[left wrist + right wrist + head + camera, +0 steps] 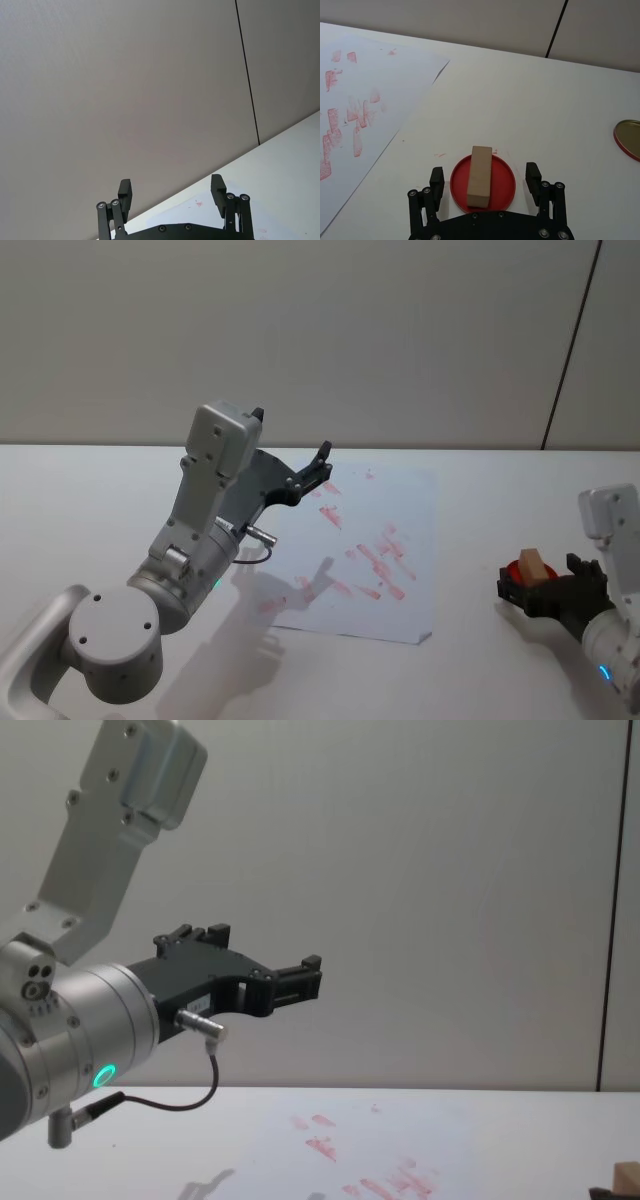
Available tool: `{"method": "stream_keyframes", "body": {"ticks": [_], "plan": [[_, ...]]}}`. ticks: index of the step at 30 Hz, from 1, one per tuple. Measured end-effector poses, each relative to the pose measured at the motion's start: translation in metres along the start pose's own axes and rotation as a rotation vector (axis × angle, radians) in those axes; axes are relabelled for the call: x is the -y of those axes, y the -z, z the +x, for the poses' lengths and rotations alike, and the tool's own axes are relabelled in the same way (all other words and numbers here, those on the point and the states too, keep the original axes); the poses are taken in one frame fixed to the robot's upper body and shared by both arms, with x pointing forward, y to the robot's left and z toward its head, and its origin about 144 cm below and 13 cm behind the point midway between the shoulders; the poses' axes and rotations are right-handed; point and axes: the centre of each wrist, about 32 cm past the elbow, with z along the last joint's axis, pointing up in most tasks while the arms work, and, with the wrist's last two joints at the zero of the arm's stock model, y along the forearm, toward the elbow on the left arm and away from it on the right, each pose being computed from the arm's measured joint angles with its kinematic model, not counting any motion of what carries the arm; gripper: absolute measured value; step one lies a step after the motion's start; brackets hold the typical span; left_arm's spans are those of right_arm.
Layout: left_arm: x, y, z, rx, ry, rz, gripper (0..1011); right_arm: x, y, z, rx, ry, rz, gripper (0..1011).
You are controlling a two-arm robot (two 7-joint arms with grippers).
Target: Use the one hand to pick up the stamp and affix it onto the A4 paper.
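Right gripper fingers black, hard, blocky, spread wide and released, one each side of a round flat red dish, gripping nothing. Stamp is a plain tan wooden block with matte rectangular faces, sitting in the dish. In the right wrist view its long axis runs straight away from the wrist, down the middle of the gap, clear of both fingers. Dish and stamp sit on the white surface, right of the paper and apart from it. Paper is a flat white sheet with smeared red-pink prints. Right arm low, reaching in from the right edge. Left gripper raised above the paper's far left part, fingers parted with nothing between them, pointing towards the grey wall, silver arm bent upward
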Motion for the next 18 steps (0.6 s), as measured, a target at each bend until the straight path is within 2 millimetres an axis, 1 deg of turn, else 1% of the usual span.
{"method": "stream_keyframes", "body": {"ticks": [3,5,6,8,12,13,17,18], "plan": [[0.0000,0.0000,0.0000,0.000,0.000,0.000,1003,-0.0011,0.0009,-0.0003,0.002,0.001,-0.006,998],[0.0000,0.0000,0.0000,0.000,0.000,0.000,1003,-0.0018,0.0012,-0.0004,0.003,0.002,-0.009,950],[0.0000,0.0000,0.0000,0.000,0.000,0.000,1003,-0.0020,0.0013,-0.0005,0.003,0.003,-0.009,950],[0.0000,0.0000,0.0000,0.000,0.000,0.000,1003,-0.0024,0.0017,-0.0006,0.004,0.003,-0.011,910],[0.0000,0.0000,0.0000,0.000,0.000,0.000,1003,-0.0032,0.0023,-0.0007,0.005,0.004,-0.015,810],[0.0000,0.0000,0.0000,0.000,0.000,0.000,1003,-0.0034,0.0023,-0.0007,0.005,0.005,-0.015,756],[0.0000,0.0000,0.0000,0.000,0.000,0.000,1003,-0.0039,0.0027,-0.0008,0.005,0.005,-0.018,662],[0.0000,0.0000,0.0000,0.000,0.000,0.000,1003,-0.0039,0.0027,-0.0008,0.006,0.005,-0.018,600]]}}
